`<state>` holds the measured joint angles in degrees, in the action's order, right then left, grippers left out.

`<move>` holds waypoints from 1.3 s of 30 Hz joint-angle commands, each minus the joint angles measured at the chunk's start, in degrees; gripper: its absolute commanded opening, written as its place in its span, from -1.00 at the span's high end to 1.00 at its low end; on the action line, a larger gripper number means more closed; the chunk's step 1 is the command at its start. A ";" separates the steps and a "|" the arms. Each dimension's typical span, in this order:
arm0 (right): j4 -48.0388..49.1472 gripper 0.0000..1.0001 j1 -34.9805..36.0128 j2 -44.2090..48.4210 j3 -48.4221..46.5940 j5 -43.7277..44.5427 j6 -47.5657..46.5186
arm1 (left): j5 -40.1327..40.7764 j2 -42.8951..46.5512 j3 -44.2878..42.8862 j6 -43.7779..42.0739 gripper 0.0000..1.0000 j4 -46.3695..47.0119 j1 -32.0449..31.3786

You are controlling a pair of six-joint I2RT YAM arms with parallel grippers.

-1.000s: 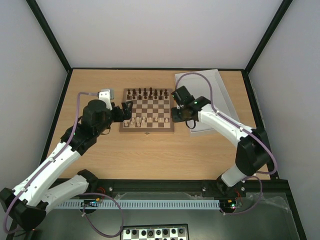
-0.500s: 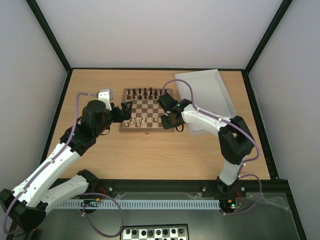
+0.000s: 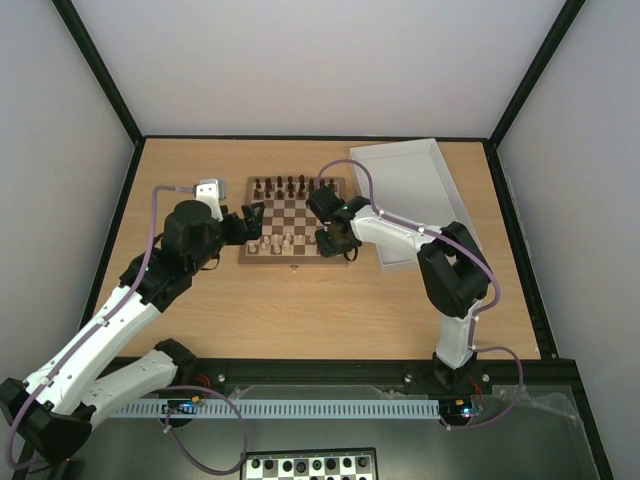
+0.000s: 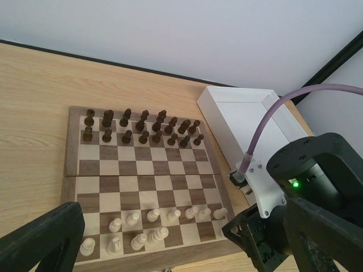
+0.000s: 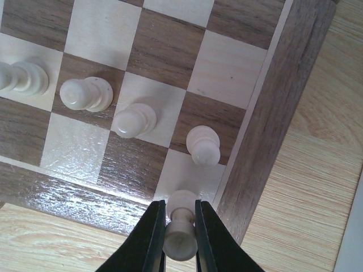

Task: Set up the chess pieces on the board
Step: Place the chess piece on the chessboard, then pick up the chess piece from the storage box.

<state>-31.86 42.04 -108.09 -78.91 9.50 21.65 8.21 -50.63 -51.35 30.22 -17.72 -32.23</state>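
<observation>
In from the tray [image 3: 410,190] swings the right end effector [image 5: 180,208], pinching a pale chess piece [image 5: 180,241] over the board's [image 5: 266,130] 5 o'clock corner square. Lowering it and letting go look next. At 9 o'clock, the left end effector [image 3: 252,224] gapes wide.

My left arm [image 3: 110,320] stretched from lower left toward frame centre; left gripper [image 3: 252,222] jaws spread wide. My right arm [image 3: 400,232] elbow bent at right, reaching left; right gripper [image 5: 180,205] pinched tight on 1 pale piece [image 5: 180,241].
</observation>
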 commanded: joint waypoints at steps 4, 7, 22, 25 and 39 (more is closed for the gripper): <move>-1.17 0.88 0.39 -2.39 -2.26 0.35 -0.38 | 1.02 0.48 0.18 0.28 -0.99 -0.30 -0.34; -0.92 0.88 0.40 -2.92 -2.44 0.35 -0.38 | 1.15 0.49 0.28 0.21 -0.99 -0.30 -0.22; -1.57 0.49 0.40 -0.11 -1.54 0.00 -0.29 | 0.94 0.48 0.27 0.26 -0.99 -0.30 -0.26; -1.76 0.38 0.37 1.96 -1.05 -0.35 -0.25 | 0.85 0.55 0.24 0.36 -0.99 -0.32 -0.29; -5.97 -0.22 -1.27 12.02 0.05 5.91 0.21 | -0.14 0.65 0.27 0.55 -0.99 0.07 -0.38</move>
<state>-32.88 42.00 -100.51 -79.79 10.63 21.91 8.80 -50.57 -51.35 30.46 -17.72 -32.25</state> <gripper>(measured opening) 0.539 0.995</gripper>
